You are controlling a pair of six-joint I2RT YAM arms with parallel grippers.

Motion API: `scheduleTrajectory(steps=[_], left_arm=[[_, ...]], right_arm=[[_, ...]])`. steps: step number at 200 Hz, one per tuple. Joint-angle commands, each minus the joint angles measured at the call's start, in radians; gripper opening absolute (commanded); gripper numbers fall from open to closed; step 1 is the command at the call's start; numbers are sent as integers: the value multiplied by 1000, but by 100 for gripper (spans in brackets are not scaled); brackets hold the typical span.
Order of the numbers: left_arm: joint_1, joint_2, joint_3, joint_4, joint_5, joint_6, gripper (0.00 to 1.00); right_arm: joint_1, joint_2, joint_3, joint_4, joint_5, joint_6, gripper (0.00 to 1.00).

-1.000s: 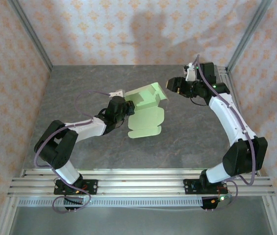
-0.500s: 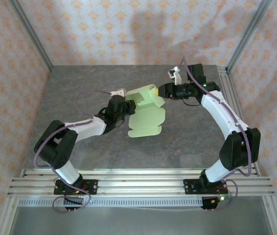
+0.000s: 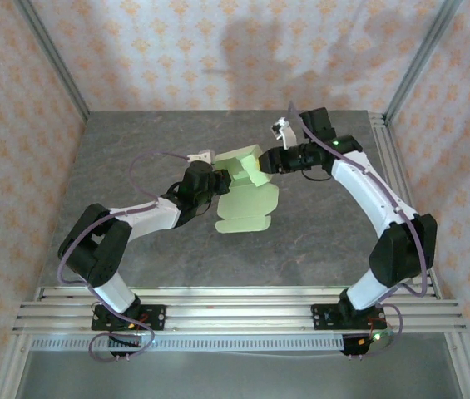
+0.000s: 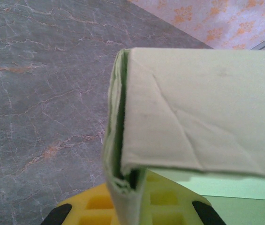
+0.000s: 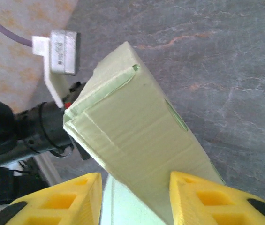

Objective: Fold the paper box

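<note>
The paper box (image 3: pixel 247 208) was thin matt card, pale yellow-green, creased and lightly scuffed. The table (image 3: pixel 135 150) had a smooth grey marbled surface with a dull sheen. The right gripper (image 5: pixel 134 180) had 2 fingers (image 5: pixel 71 199) of matt yellow moulded plastic. The rails (image 3: pixel 235 301) were bare brushed metal.

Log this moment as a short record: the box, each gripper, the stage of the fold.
box: paper box, pale yellow-green card, one section raised, the rest flat on the table
left: left gripper shut on the edge of the raised section
right: right gripper part open, fingertips against the outer face of the raised section's right end flap
stage: partly folded, not yet a closed box
</note>
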Motion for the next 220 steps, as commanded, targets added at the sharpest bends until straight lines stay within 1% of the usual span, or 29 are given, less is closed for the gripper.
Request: scheduleTrajectory(steps=[1,22,34,50,86,121,164,201,220], left_arm=[[3,-3,33,-5,10,11,0],[3,-5,36,-11,11,11,0],[2,-6,36,-11,11,11,0],[3,-8,35,-11,12,10,0],[3,-8,37,-8,16,7,0],[3,-5,44,-9,23,5,0],[3,-1,43,-11,26,4,0],[2,2,46,-10,28,2,0],[3,6,48,-8,32,1,0]], right_arm=[[40,15,38,-63,172,-59,41],[73,32,58,-90,272,-59,39],[84,34,62,-87,325,-48,36],[99,31,64,-80,390,-41,35],[130,32,67,-62,493,-30,32],[175,47,77,-51,600,-13,31],[223,67,90,-43,726,27,27],[273,93,109,-40,909,53,25],[287,106,109,-32,972,83,24]])
